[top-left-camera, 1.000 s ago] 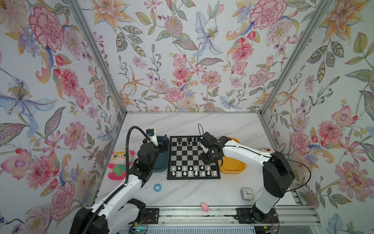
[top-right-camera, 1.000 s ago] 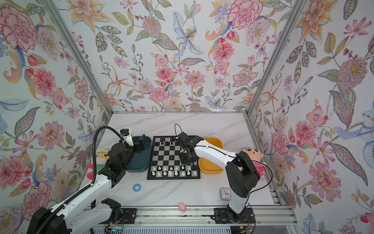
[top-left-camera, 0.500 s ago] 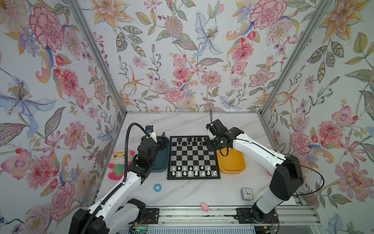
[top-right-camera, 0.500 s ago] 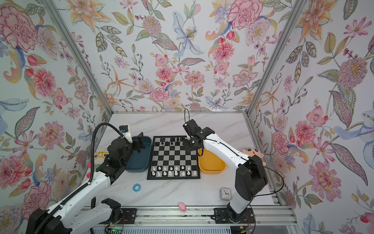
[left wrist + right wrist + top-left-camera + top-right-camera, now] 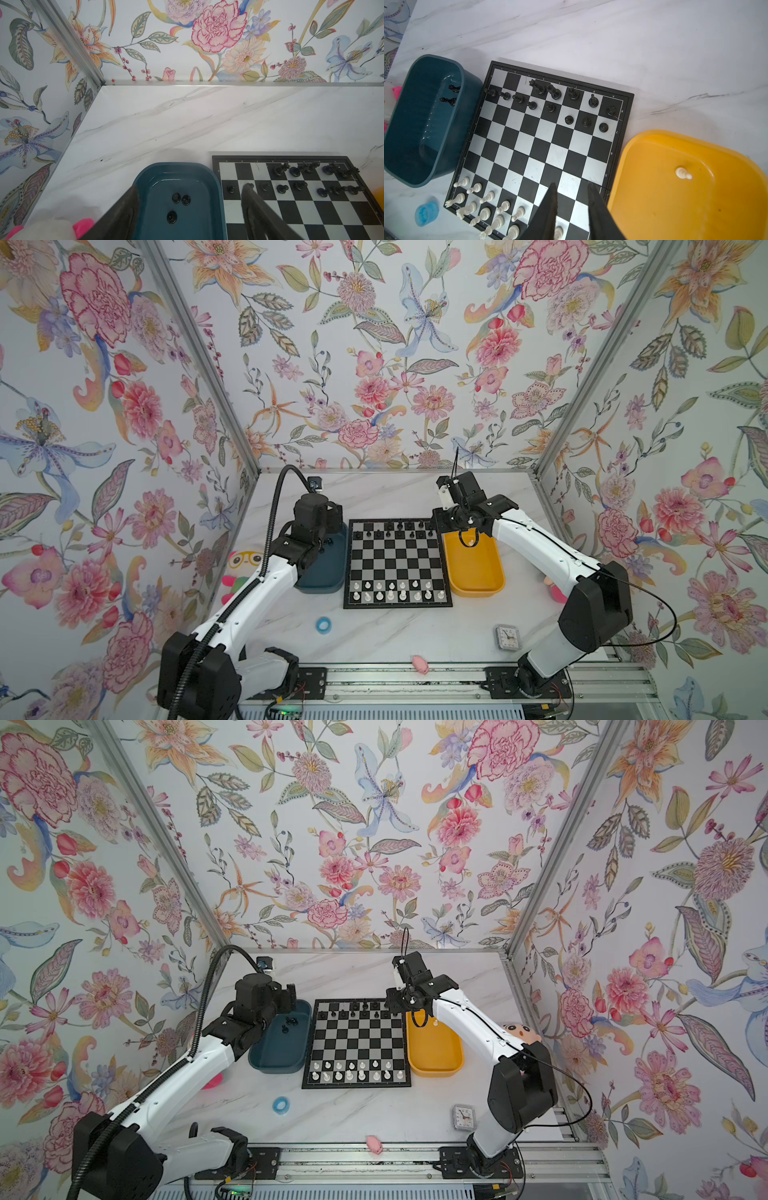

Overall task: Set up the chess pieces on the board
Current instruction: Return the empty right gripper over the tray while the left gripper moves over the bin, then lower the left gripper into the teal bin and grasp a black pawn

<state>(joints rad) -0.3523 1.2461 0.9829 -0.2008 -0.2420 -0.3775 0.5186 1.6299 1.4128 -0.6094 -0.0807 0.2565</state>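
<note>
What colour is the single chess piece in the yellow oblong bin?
White chess piece, best in right wrist view.

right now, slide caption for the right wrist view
Empty right gripper before the half-set board; one white piece lies in the yellow bin.

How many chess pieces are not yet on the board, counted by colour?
Black chess pieces, in the teal bin: 3
White chess pieces, in the yellow bin: 1
Total off the board: 4
</note>
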